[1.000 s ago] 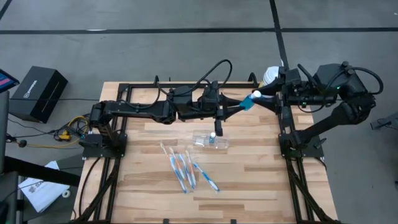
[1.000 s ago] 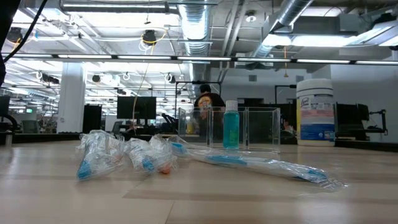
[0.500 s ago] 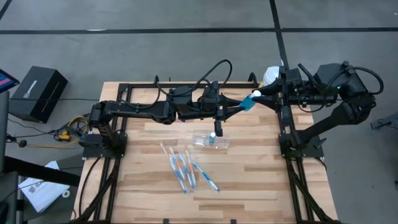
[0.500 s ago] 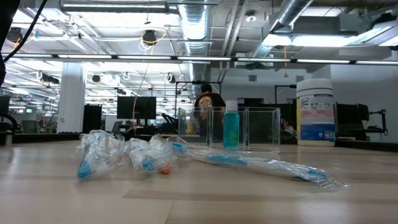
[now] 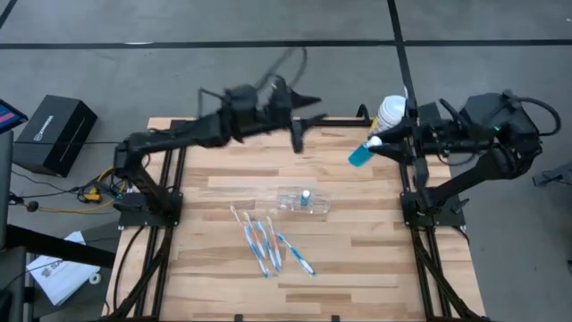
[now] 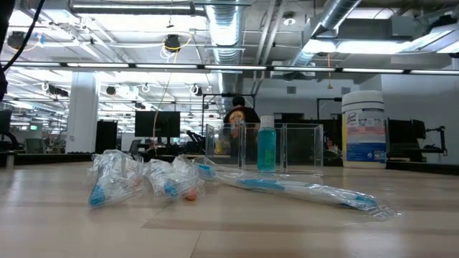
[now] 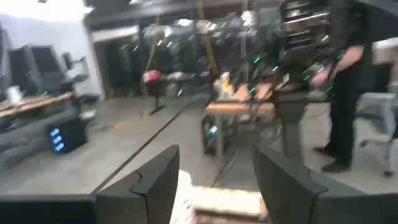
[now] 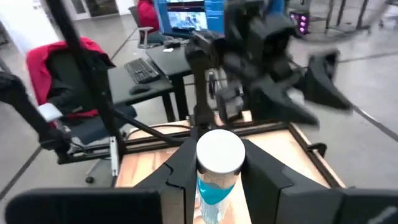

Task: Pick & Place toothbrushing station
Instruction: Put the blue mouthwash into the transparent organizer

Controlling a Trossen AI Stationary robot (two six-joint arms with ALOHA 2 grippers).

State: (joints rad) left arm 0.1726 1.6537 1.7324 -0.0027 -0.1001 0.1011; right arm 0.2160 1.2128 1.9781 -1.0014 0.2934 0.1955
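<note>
We judge the small clear plastic toothbrushing station [image 5: 302, 202] light, rigid, slippery; grip its taller cup wall. Left gripper [image 5: 299, 121], at 12 o'clock, has its jaws apart; right gripper [image 5: 375, 143] has its jaws clamped on a blue bottle [image 5: 361, 154].

Four cameras: one overhead, one at table height, one on each wrist.
The overhead camera looks straight down on the whole table [image 5: 357, 268]; the low one looks level across it from the near edge, sharing the toothbrushes [image 6: 172, 183] and clear holder [image 5: 304, 202]; wrist cameras face the room.
</note>
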